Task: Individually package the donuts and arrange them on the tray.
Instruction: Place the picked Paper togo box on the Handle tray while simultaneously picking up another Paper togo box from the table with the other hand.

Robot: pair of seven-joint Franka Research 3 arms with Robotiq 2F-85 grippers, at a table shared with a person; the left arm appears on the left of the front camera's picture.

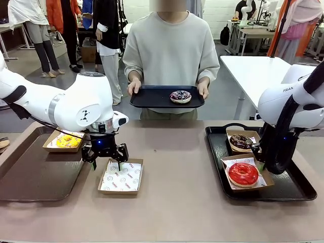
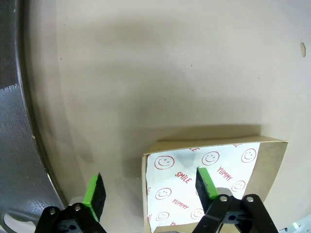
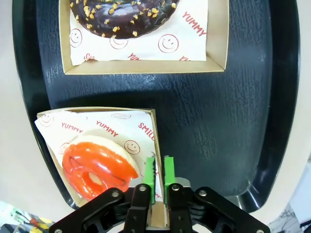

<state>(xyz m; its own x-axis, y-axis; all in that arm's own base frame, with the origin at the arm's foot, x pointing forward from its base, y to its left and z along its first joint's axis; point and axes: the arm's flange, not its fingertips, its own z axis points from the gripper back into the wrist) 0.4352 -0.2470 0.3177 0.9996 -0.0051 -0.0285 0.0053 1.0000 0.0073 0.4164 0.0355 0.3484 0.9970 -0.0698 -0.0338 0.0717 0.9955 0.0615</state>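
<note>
My left gripper (image 2: 150, 189) (image 1: 105, 153) is open and straddles the side wall of an empty paper-lined cardboard box (image 2: 214, 179) (image 1: 121, 176): one finger is outside on the table, the other inside. The right gripper (image 3: 159, 178) is shut on the wall of the box holding the glossy red donut (image 3: 97, 165) (image 1: 243, 173), on the black tray (image 1: 293, 188). A chocolate donut (image 3: 124, 17) (image 1: 241, 141) sits boxed behind it. The yellow donut (image 1: 67, 141) lies boxed on the brown tray (image 1: 35, 177). The person holds a black tray (image 1: 152, 98) carrying the sprinkled donut (image 1: 180, 96).
The brown tray's dark rim (image 2: 14, 145) runs beside my left gripper. The tabletop between the two trays is beige, bare but for the empty box. The person stands at the far edge, both hands on the held tray.
</note>
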